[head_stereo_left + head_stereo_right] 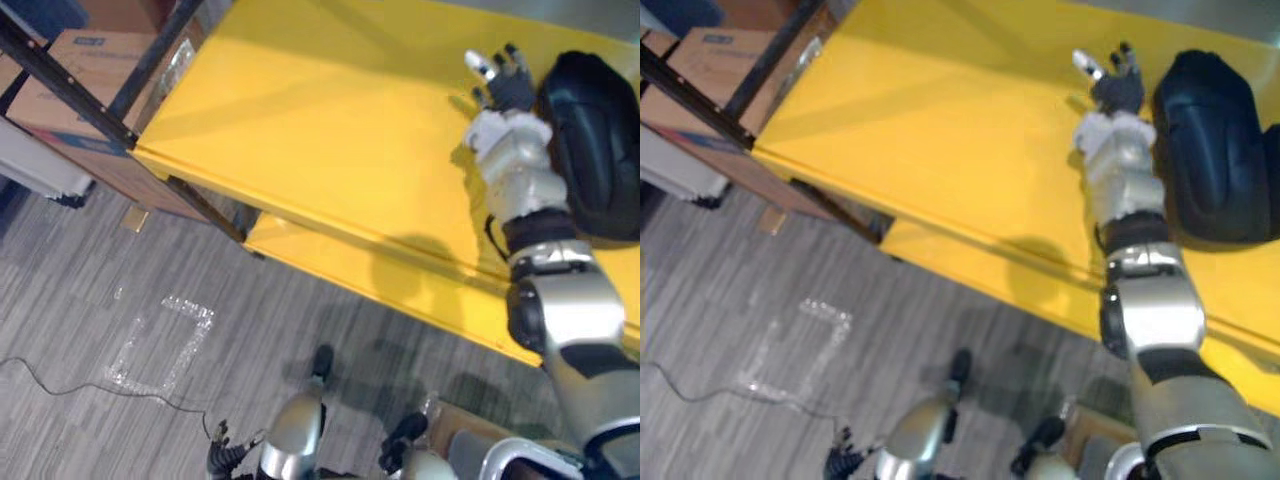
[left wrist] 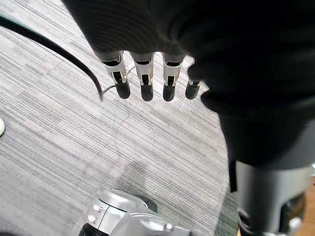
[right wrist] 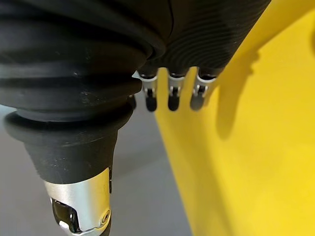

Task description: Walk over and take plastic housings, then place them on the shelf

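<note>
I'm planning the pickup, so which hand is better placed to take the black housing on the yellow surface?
Right. The right hand hovers open over the yellow surface, just beside the black housing. The left hand hangs open over the grey floor, away from it.

No legible txt, nos. or signs. Only candidate is a small blue label (image 1: 88,42) on the side of a cardboard box (image 1: 70,80), upper left, just past the left end of the yellow shelf (image 1: 300,130). Its print is too small and blurred to read in either eye view.
</note>
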